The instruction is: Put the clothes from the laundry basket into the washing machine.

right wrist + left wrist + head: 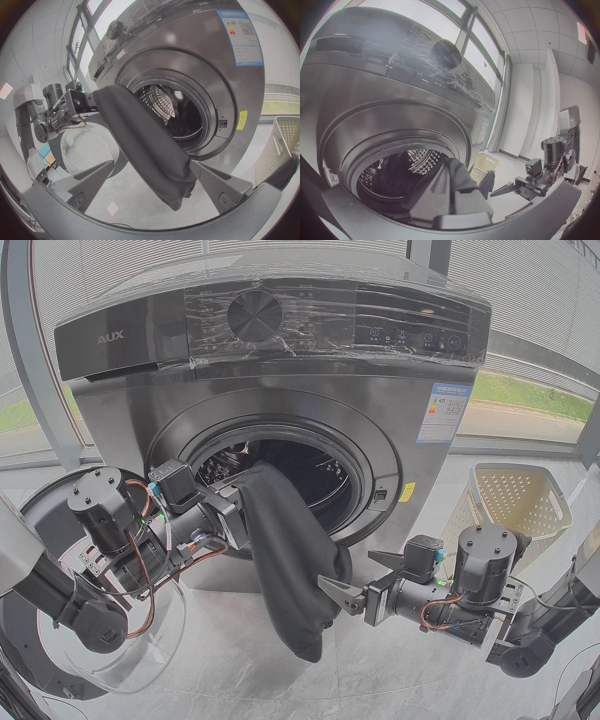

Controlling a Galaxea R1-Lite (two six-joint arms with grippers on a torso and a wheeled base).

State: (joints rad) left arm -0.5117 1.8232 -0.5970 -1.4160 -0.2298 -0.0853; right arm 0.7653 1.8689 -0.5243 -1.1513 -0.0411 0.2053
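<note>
Head view: long dark garment (289,559) droops from left pincer (240,507)

Grey tiled floor (237,655) under the washing machine (275,396), the laundry basket (519,502) just beside it.

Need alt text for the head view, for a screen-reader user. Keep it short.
The left pincer holds a dark garment at the open mouth of a front-loading washing machine, the cloth hanging down toward the floor. The right pincer is open beside the garment's lower part, and a beige laundry basket stands right of the machine.
</note>
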